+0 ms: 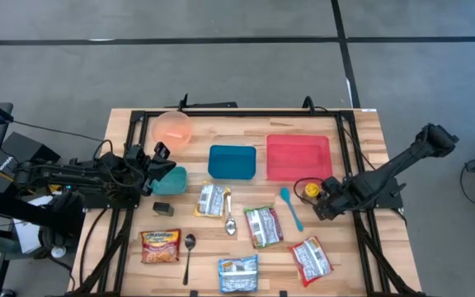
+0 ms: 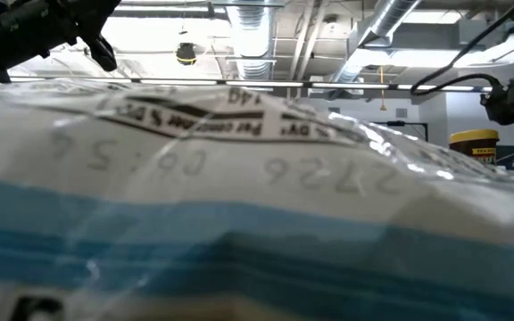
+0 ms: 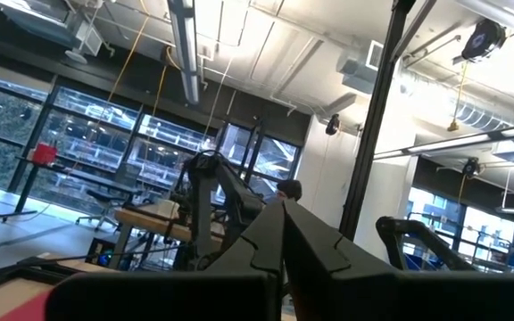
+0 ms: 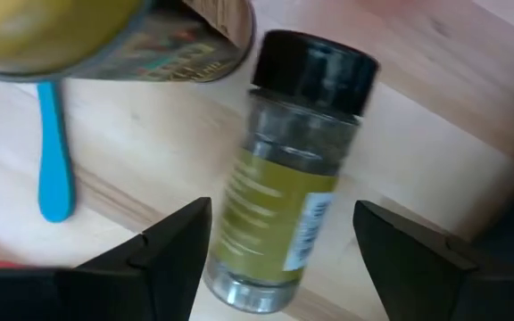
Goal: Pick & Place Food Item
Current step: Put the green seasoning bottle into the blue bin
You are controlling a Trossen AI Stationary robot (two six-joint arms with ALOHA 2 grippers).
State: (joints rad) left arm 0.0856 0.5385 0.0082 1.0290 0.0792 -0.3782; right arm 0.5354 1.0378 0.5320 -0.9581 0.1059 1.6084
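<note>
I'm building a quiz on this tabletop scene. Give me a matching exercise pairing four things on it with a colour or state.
Things:
1. tray
2. bowl
3. spice jar
4. left gripper

States:
A. lying on its side between open fingers
B. shut
C. red, toward the table's right
D. pale orange, at the far edge

Pairs: 1-C, 2-D, 3-A, 4-B

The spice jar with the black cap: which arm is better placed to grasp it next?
Right. The right gripper is open with the spice jar lying between its fingers. The left gripper is shut, across the table.
</note>
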